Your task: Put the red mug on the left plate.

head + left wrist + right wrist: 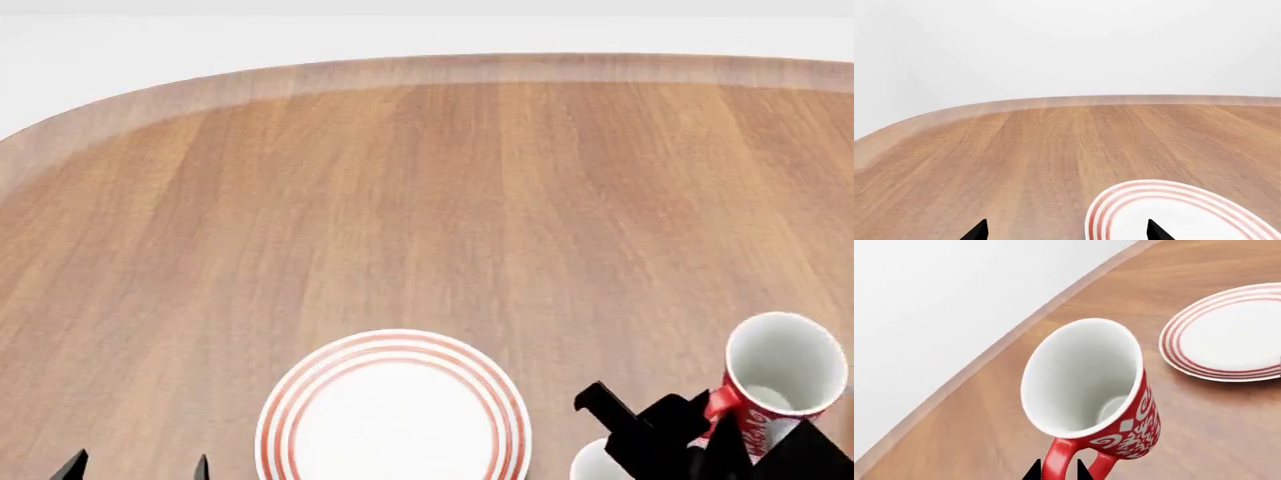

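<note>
Red mug (1087, 390): clamped by its handle in the right end effector (1057, 472), lifted off the bench (427, 200) (tilted, mouth outward), right of the left plate (394, 410). Left end effector (1066, 231): fingertips apart, idle, holding nothing, beside the plate's near edge.

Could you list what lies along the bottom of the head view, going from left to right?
Left hand fingertips → red-ringed plate → right hand's dark arm → red mug, tilted and off the plate.
</note>
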